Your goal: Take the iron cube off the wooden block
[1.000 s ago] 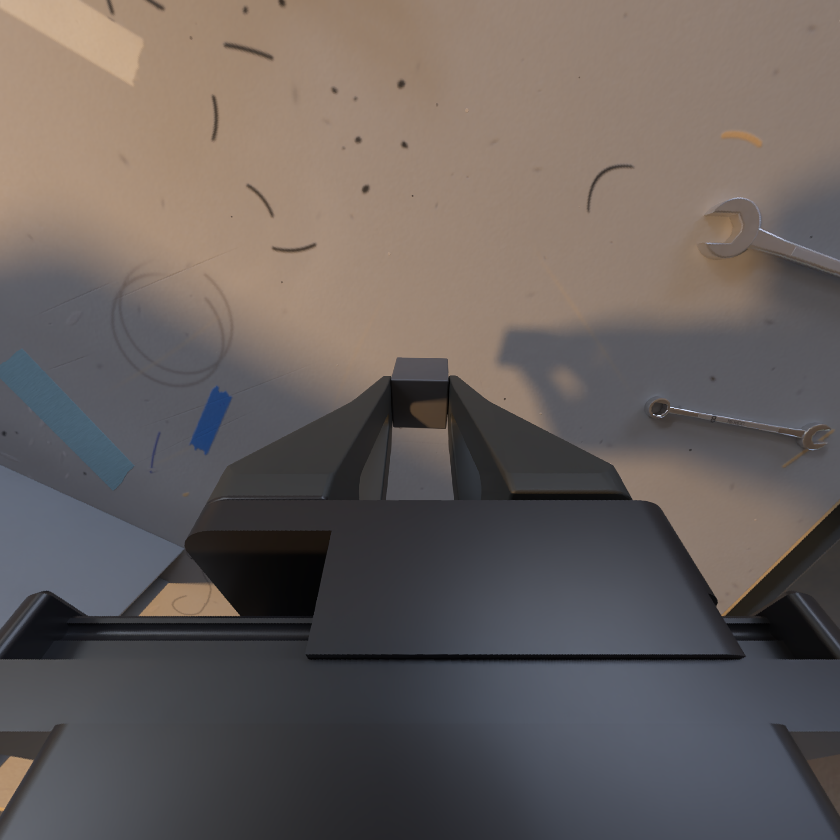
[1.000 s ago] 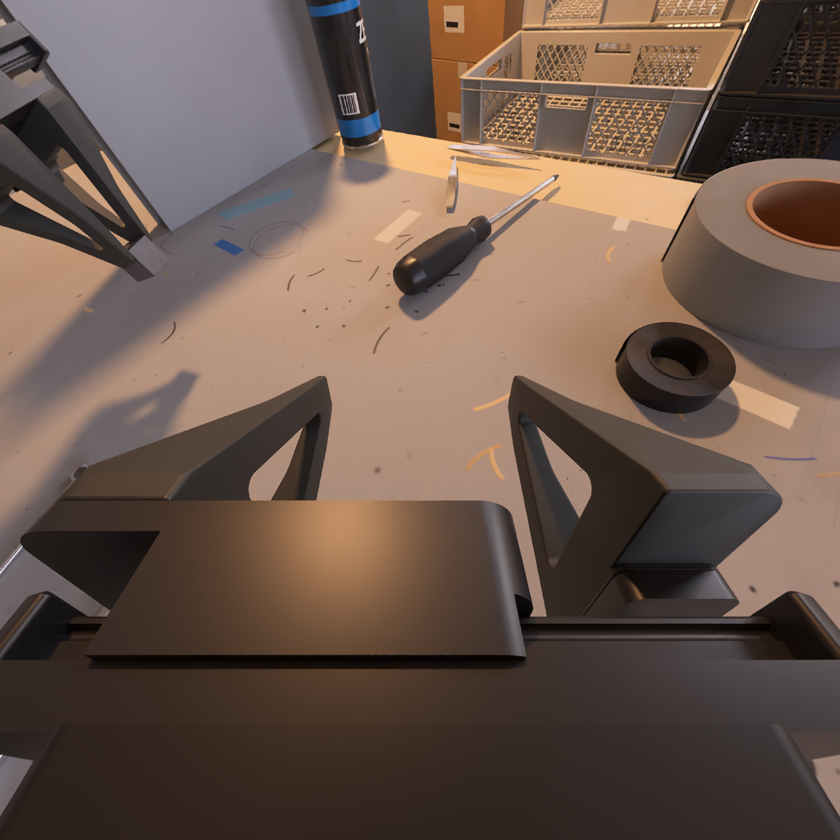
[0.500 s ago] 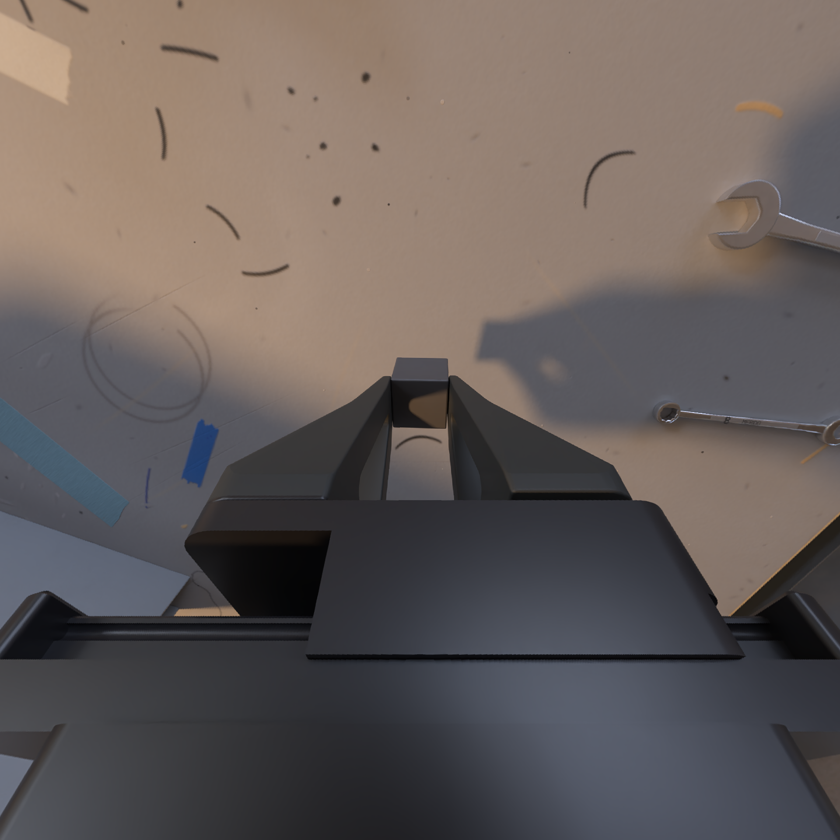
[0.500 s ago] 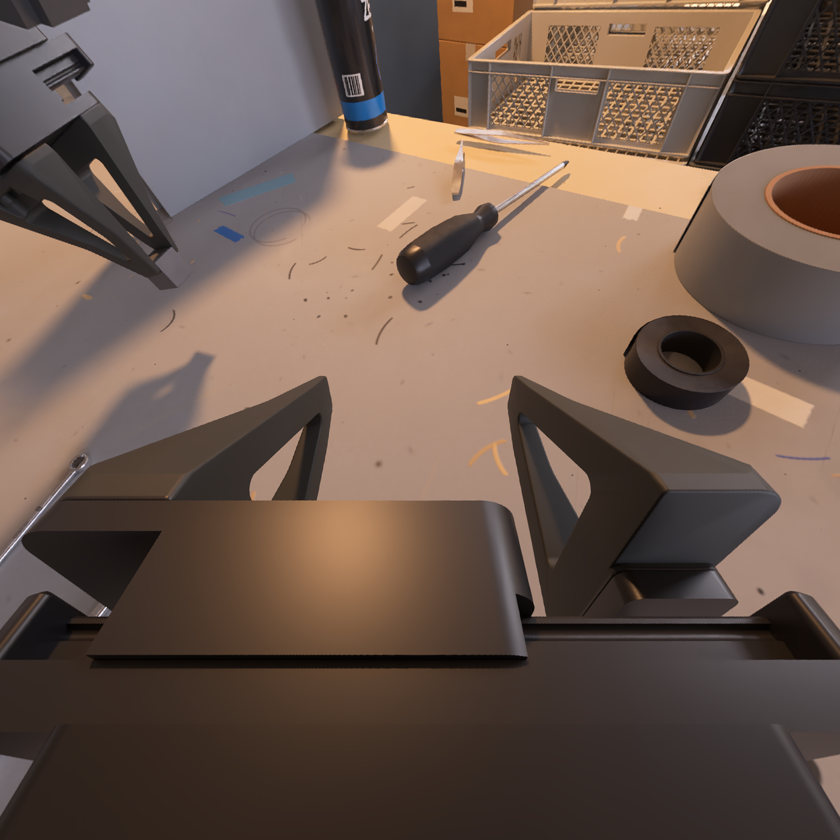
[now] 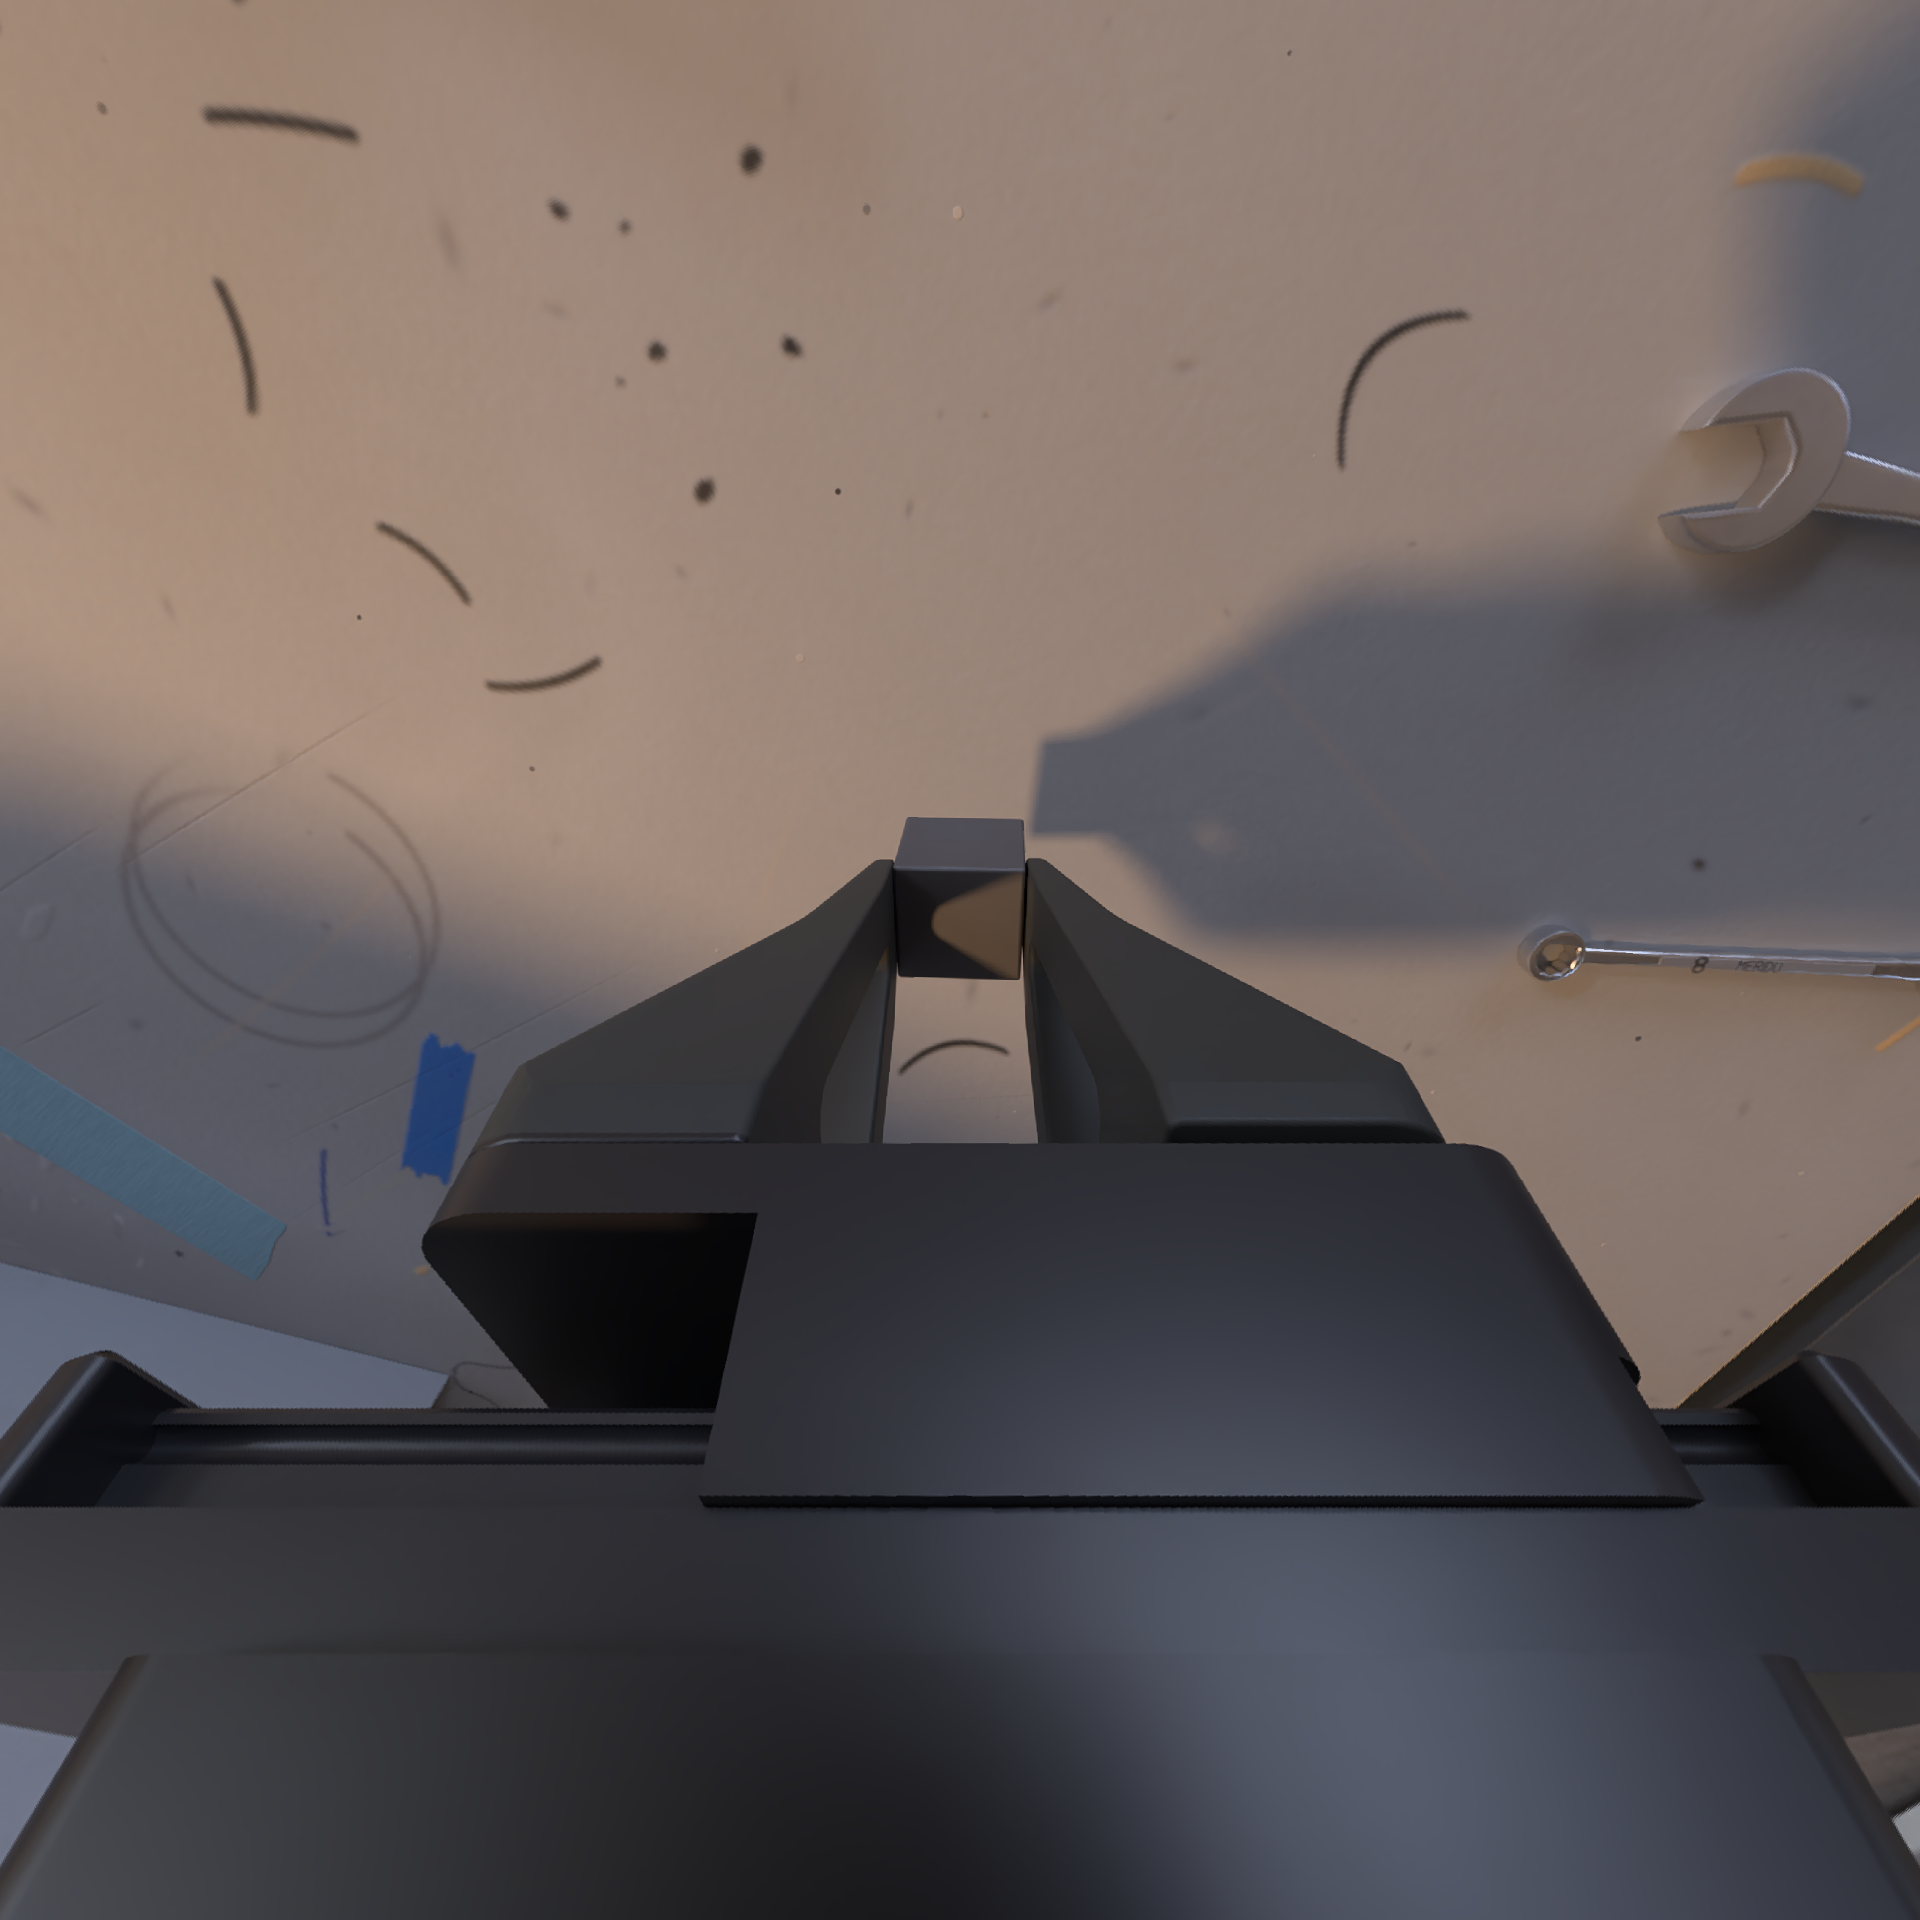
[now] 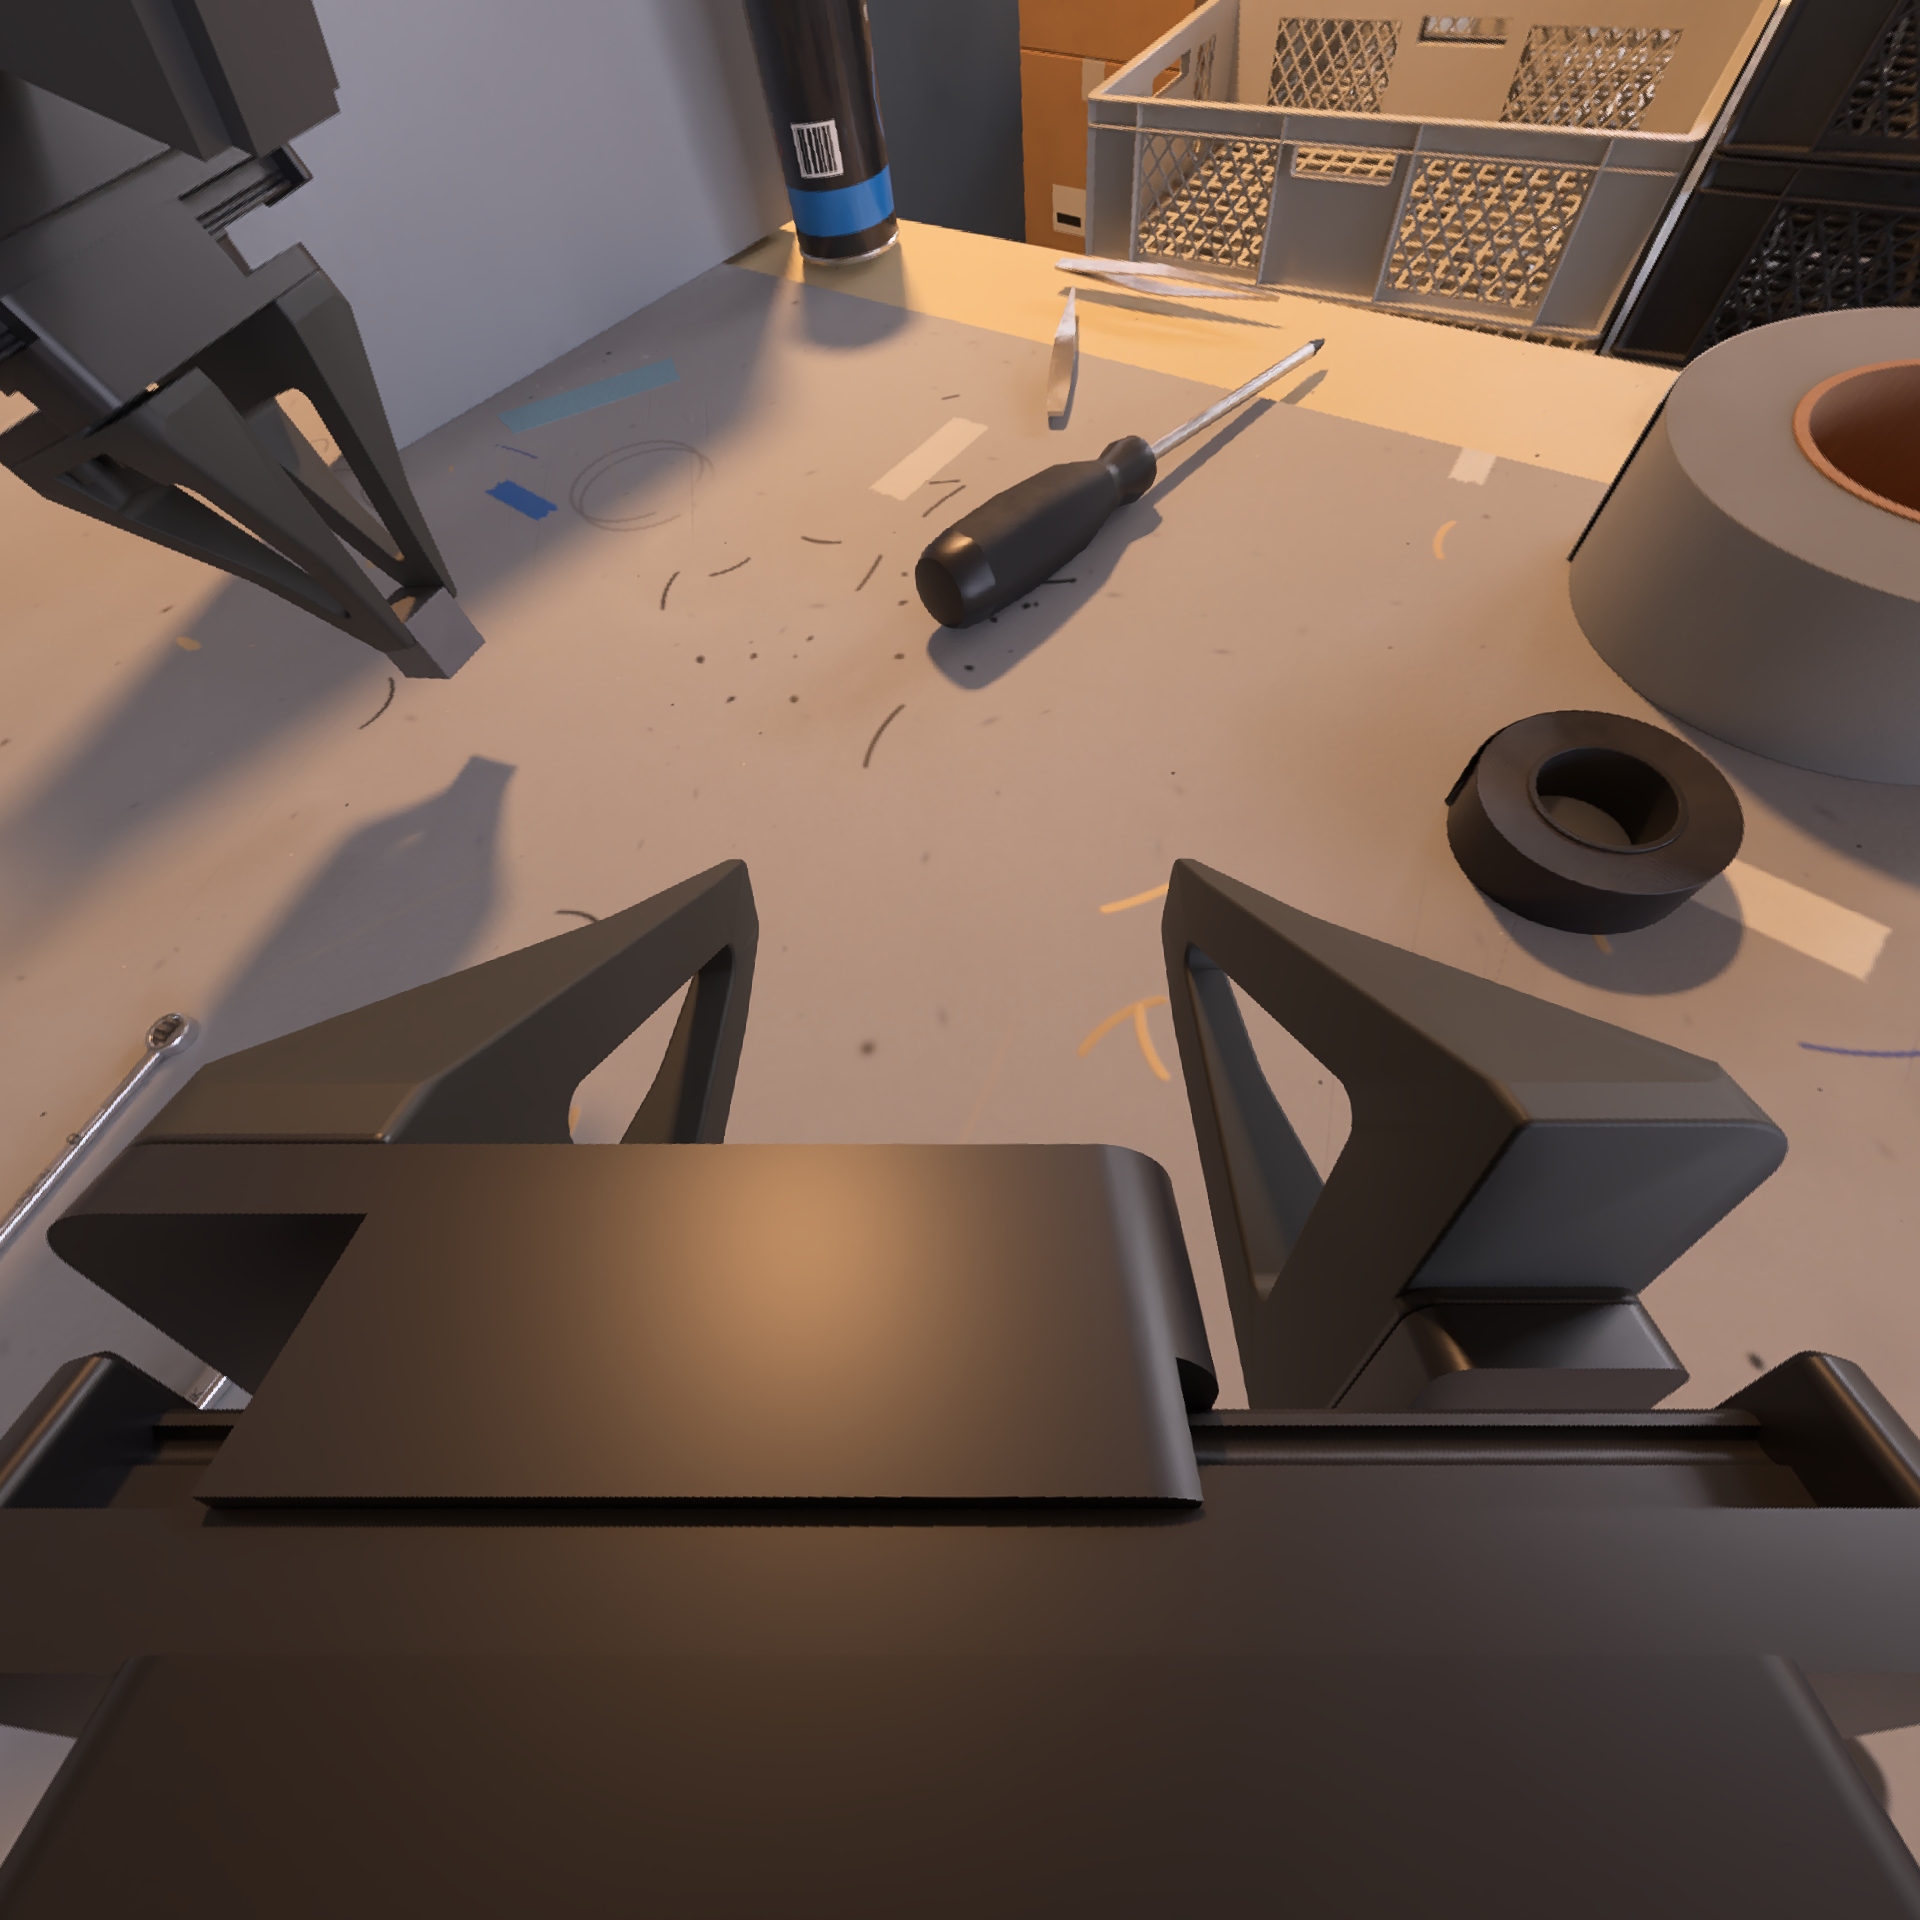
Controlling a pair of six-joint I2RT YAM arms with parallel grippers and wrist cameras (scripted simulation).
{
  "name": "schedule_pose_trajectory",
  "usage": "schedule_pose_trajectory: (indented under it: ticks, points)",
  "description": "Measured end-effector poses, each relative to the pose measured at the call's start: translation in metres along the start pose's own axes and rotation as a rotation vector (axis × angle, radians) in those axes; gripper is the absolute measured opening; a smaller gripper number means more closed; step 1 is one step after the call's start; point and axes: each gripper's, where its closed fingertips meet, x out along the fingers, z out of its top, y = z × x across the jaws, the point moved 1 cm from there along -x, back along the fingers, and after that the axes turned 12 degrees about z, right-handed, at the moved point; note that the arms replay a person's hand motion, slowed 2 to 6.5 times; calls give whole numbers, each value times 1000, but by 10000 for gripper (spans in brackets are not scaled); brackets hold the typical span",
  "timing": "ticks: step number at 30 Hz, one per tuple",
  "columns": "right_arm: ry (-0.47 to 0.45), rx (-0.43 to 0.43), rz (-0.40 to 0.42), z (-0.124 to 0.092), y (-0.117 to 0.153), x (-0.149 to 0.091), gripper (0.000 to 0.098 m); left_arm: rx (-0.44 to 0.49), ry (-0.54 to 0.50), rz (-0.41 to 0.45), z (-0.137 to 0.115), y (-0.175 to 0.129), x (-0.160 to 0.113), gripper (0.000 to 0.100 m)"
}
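Fingers point(image 5: 1049, 914) of left gripper point(image 5: 960, 904) are clamped on iron cube point(image 5: 958, 896), held above the table point(image 5: 935, 468), not touching it. Small wrench point(image 5: 1704, 961) lies at 3 o'clock, bigger wrench point(image 5: 1766, 468) approx. 2 o'clock. Right gripper point(image 6: 958, 904) is spread wide w/ nothing between. Black tape roll point(image 6: 1595, 821) at 2 o'clock, screwdriver point(image 6: 1049, 525) at 12, crate point(image 6: 1392, 156) farthest. Wooden block not visible.

Stamped markings are showing on the shank of the slim wrench point(image 5: 1714, 966) lying at the right. A white barcode label is sitting on the black can point(image 6: 831, 135) standing far off, and a small white label is showing on the cardboard box point(image 6: 1051, 125) just right of it.
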Motion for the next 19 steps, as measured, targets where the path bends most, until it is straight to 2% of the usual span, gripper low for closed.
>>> schedule_pose_trajectory:
  ticks: [19]
  points:
    - [41, -9, 21, -9, 2, 6, 675, 60, 37, -23, 5, -5, 18, 204]
